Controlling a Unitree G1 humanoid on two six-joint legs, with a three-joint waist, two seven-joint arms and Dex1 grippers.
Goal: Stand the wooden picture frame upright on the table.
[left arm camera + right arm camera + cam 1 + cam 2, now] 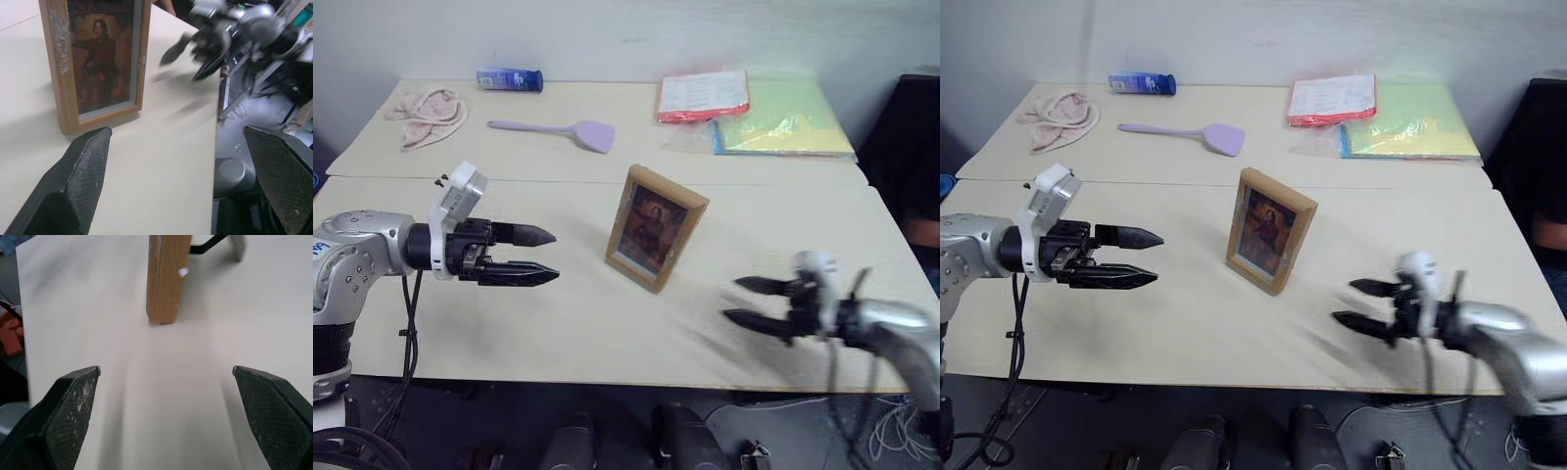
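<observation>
Table [558, 333]: large, flat, pale cream top with a seam line running across it behind the picture frame. Wooden picture frame [655, 227]: small light-wood rectangle, standing upright near the middle of the front panel, its dark portrait picture facing the front edge and turned slightly toward the left arm. It stands between the two grippers, apart from both and touched by neither. In the right wrist view the frame [166, 276] shows edge-on as a plain wooden strip with a small pale fleck on it; a dark stand leg projects behind it.

Left gripper [540, 257]: two black tapered fingers, spread apart and holding nothing, pointing across the table toward the frame from its left, well short of it. In its wrist view the finger pads [88, 166] have a fine cross-hatched texture.

Right gripper [747, 301]: blurred, fingers parted and empty, near the front edge of the table to the right of the frame and nearer the camera than it.

At the far side of the table:
- yellow and green folder [783, 122], flat, in clear plastic
- red-edged packet [703, 95], flat, glossy
- pink cloth [429, 113], crumpled
- lilac spatula [558, 131], flat blade
- blue tube [510, 79], lying on its side
</observation>
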